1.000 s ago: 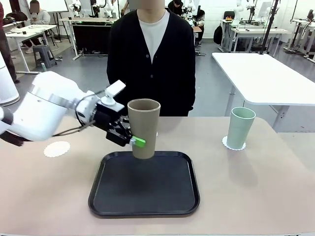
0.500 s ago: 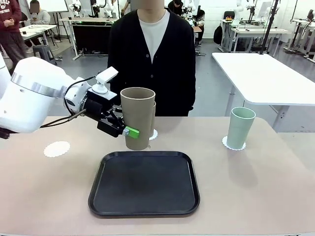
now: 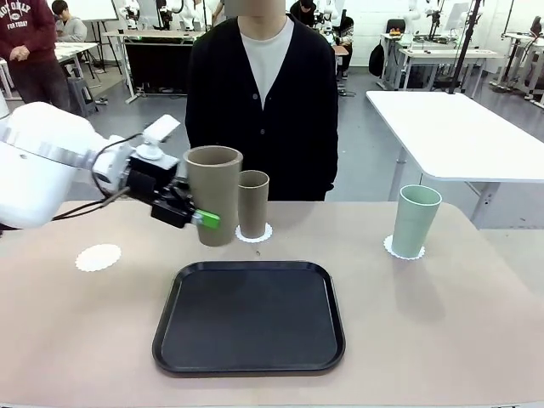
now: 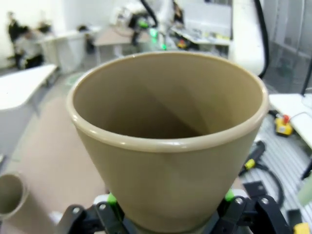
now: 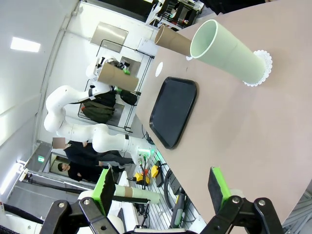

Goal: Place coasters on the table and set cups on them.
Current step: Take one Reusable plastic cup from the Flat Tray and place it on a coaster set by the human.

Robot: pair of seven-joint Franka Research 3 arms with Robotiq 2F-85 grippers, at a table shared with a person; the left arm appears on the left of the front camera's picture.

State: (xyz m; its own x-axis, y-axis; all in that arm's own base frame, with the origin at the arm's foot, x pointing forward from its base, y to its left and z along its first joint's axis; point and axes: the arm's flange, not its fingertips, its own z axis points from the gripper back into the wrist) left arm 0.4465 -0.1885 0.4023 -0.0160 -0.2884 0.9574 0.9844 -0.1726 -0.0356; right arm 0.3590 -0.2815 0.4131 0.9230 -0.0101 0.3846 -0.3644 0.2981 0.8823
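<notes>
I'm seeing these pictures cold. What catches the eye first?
The left gripper holds a tan cup aloft, beyond the left part of the black tray's far edge. Beyond the tray a second tan cup stands on a coaster; the mint cup stands on another at right, and one bare coaster lies at left.

The left arm point(image 3: 42, 166) is a bulky, glossy white shell with a silver ring near the wrist; thin black cables loop from it to the black left claw point(image 3: 200, 223), which has bright green pads and a small white camera block above; the right claw point(image 5: 161, 187) is black with green pads and silver screws.
</notes>
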